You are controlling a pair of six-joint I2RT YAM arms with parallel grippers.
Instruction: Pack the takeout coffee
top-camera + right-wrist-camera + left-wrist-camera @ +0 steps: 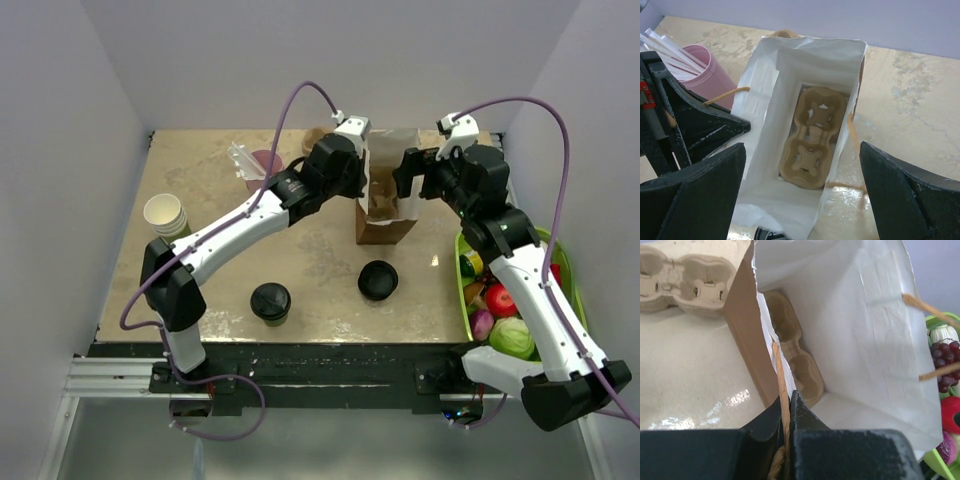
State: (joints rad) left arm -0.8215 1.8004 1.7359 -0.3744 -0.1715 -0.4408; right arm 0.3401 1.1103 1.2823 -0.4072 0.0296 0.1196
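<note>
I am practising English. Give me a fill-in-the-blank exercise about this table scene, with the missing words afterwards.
1. The left gripper is shut on the twine ___ of the paper bag.
2. A cardboard cup carrier lies ___ the bag.
3. The right gripper hangs above the bag with its jaws ___.
4. The cup holding the straws is ___.
Missing words: handle; inside; open; pink.

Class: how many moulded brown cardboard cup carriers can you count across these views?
2. One moulded brown cardboard cup carrier lies on the bottom of the open white-lined paper bag; the second carrier lies on the table outside the bag. Others could be hidden behind it.
</note>
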